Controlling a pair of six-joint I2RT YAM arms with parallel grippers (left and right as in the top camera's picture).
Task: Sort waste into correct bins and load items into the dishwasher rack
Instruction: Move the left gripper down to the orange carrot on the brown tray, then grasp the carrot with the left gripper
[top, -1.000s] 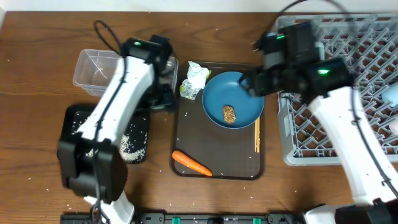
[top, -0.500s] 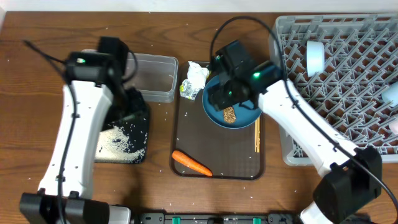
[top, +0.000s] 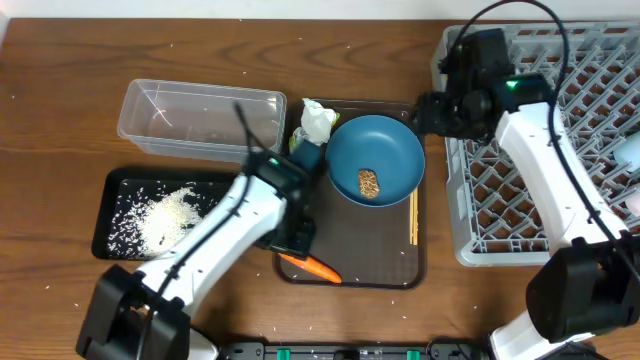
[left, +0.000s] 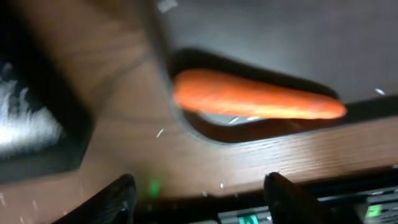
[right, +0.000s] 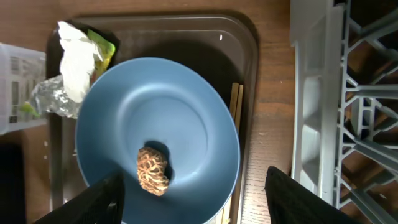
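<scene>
Left claw: the left gripper (left: 202, 200) hangs over the lower left corner of the tray. Its two dark fingers stand apart at the bottom of the wrist view, with nothing between them.
Right claw: the right gripper (right: 196, 193) sits near the plate's upper right edge, its fingers spread wide at the lower corners of its view, gripping nothing.
Carrot: the small orange carrot (left: 255, 102), smooth and tapered, lies along the curved lower left rim of the brown serving tray (top: 370, 250), a matte rectangle with rounded corners.
Plate: the dark-blue round plate (right: 180, 118), glossy and shallow-dished, fills the tray's upper half. A brown knobbly food lump (right: 153, 169) rests on it below its middle.
Wrapper: the crumpled white-yellow-green wrapper (right: 78, 59), creased and shiny, is at the tray's upper left, just beside the plate.
Chopsticks: the pair of wooden chopsticks (top: 413, 220), thin and straight, lies right of the plate.
Rice: white rice grains (top: 165, 212) are heaped in the shallow black rectangular tray (top: 105, 200) at lower left.
Tub: the clear rectangular plastic tub (top: 190, 125) sits above the black tray.
Rack: the grey plastic lattice rack (top: 500, 200) is at the right, cut off by the frame edges and partly covered by the right arm.
Hard to see: the left wrist view is blurred. From overhead, the left arm hides the carrot's left end. A pale rounded thing (top: 628, 150) at the rack's right edge is cropped, and I cannot tell what it is.
</scene>
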